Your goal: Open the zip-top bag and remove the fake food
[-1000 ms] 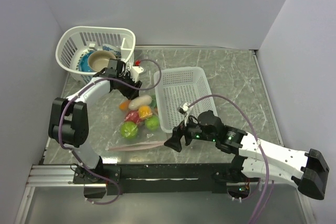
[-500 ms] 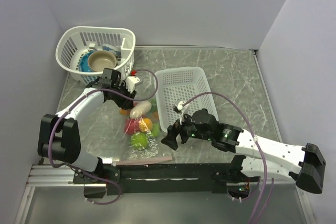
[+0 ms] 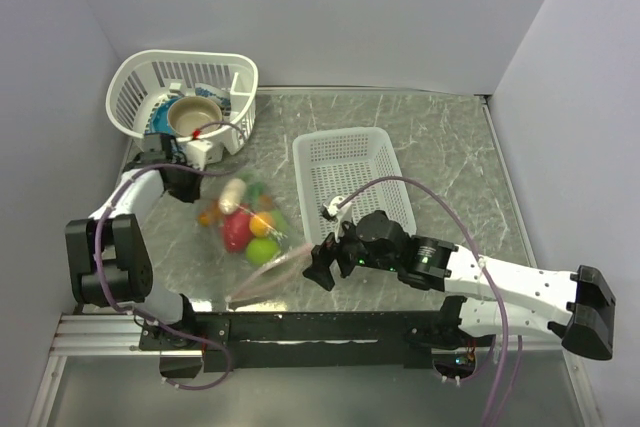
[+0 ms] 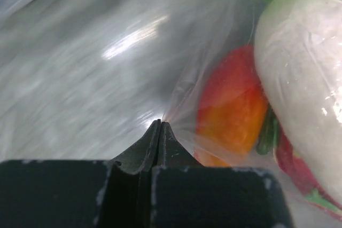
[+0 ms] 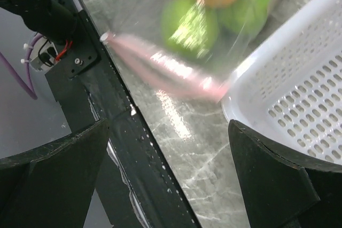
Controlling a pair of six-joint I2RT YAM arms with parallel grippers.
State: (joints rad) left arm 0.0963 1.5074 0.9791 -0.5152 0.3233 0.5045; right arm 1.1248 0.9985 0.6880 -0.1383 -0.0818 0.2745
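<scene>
The zip-top bag [image 3: 262, 247] lies on the table left of centre, clear, with its pale pink zip strip [image 3: 268, 277] running along the near edge. Inside it is the fake food [image 3: 248, 229]: lime-green, orange, red and whitish pieces. My left gripper [image 3: 190, 190] is shut on the bag's far-left corner; in the left wrist view the jaws [image 4: 159, 125] pinch clear plastic beside an orange piece [image 4: 232, 116]. My right gripper [image 3: 318, 272] is open and empty, just right of the zip strip's end. In the right wrist view [image 5: 169, 124] the strip [image 5: 165, 70] lies beyond the fingertips.
A white rectangular basket [image 3: 350, 187] stands right of the bag, its corner close to my right gripper [image 5: 299, 89]. A round white basket [image 3: 150, 77] with a tan bowl [image 3: 193, 115] sits at the back left. The black rail [image 3: 300, 327] runs along the near edge.
My left gripper has pulled left toward the round basket, dragging the bag and food with it. The zip strip has swung up at its right end. My right gripper shifted slightly left, still open.
</scene>
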